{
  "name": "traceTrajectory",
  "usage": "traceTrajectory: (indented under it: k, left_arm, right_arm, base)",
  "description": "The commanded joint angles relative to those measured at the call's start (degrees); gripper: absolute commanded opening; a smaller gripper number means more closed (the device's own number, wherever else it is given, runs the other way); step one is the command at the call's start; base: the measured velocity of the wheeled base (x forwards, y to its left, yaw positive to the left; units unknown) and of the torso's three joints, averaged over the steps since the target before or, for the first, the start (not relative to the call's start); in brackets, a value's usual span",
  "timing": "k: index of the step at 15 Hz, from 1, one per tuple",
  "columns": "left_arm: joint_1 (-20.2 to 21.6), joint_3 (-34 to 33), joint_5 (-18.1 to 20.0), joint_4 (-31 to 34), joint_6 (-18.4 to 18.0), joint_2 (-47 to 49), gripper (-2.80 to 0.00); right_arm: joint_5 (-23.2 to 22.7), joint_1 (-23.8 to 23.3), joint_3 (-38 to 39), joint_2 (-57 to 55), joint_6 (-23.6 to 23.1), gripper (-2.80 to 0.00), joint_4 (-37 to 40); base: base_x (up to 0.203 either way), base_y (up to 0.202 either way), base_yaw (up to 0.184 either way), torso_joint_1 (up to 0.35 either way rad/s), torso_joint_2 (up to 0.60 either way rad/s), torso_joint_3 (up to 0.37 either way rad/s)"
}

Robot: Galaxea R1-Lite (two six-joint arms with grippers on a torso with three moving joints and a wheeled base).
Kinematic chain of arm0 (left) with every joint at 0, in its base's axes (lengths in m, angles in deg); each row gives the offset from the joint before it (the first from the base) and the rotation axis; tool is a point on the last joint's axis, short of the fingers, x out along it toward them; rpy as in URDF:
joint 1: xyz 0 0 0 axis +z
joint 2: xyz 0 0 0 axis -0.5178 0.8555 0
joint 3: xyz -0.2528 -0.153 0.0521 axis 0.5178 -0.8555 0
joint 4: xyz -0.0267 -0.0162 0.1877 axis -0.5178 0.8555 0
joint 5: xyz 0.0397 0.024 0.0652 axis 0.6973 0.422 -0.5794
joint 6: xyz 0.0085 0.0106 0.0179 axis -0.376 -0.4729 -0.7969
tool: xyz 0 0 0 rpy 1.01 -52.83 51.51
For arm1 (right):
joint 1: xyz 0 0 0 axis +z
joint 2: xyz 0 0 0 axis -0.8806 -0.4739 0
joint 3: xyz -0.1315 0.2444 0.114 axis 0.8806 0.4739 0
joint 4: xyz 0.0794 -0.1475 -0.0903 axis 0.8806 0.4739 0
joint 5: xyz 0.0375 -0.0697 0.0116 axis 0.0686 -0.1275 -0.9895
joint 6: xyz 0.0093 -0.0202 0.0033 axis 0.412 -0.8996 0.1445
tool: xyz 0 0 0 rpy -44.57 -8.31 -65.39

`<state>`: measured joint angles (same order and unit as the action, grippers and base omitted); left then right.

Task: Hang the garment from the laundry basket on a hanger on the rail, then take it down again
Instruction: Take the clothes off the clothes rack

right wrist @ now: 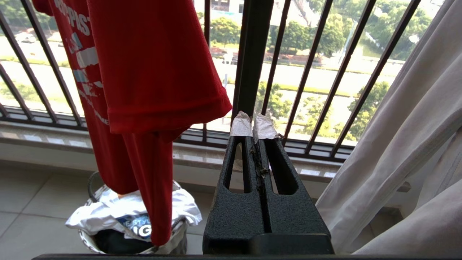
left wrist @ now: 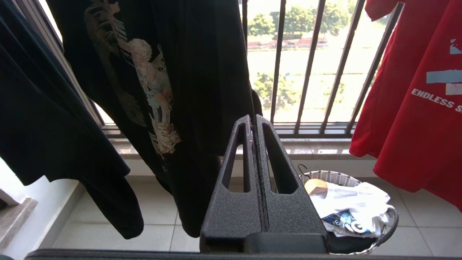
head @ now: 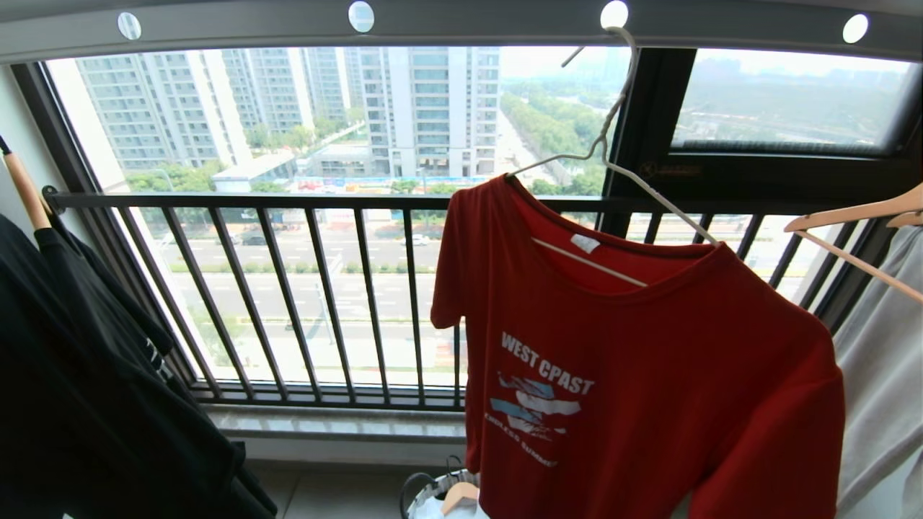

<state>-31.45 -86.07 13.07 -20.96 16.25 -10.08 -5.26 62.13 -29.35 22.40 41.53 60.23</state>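
Quantities: one red garment (head: pixel 649 375), one white wire hanger (head: pixel 613 155), one laundry basket (left wrist: pixel 361 213), two closed grippers: left gripper (left wrist: pixel 253 121), right gripper (right wrist: pixel 253 122).

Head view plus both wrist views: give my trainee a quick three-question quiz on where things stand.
1. True or false: the red T-shirt hangs on the white wire hanger.
2. The hanger's hook sits in: A) a hole in the grey rail, B) the window railing?
3. What lies in the laundry basket?

Key: 1 true. 2 A. 3 a white printed garment, plus a wooden hanger.
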Motion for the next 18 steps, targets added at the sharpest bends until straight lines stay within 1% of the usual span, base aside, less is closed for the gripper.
traceTrajectory:
  k: [1,10,12,16,17,18]
  left_arm:
    - [0.0,0.0,0.0,0.0,0.0,0.1,-2.8]
    - [0.0,0.0,0.0,0.0,0.0,0.1,-2.8]
    - [0.0,0.0,0.0,0.0,0.0,0.1,-2.8]
    - [0.0,0.0,0.0,0.0,0.0,0.1,-2.8]
    - [0.0,0.0,0.0,0.0,0.0,0.1,-2.8]
    - [0.0,0.0,0.0,0.0,0.0,0.1,-2.8]
  right_arm:
    - [0.0,0.0,0.0,0.0,0.0,-2.8,0.0]
    - [0.1,0.0,-0.1,-0.1,0.5,-2.8,0.0]
    - [0.4,0.0,-0.1,-0.1,2.3,-2.8,0.0]
    - [0.7,0.0,-0.1,0.0,2.6,-2.8,0.0]
    - [0.7,0.0,-0.4,0.0,2.5,-2.8,0.0]
    - [0.9,0.0,-2.2,0.0,2.5,-2.8,0.3]
  base:
    - [0.0,0.0,0.0,0.0,0.0,0.0]
    - [0.0,0.0,0.0,0.0,0.0,0.0]
    - [0.0,0.0,0.0,0.0,0.0,0.0]
    - [0.0,0.0,0.0,0.0,0.0,0.0]
    - [0.0,0.0,0.0,0.0,0.0,0.0]
    - [0.0,0.0,0.0,0.0,0.0,0.0]
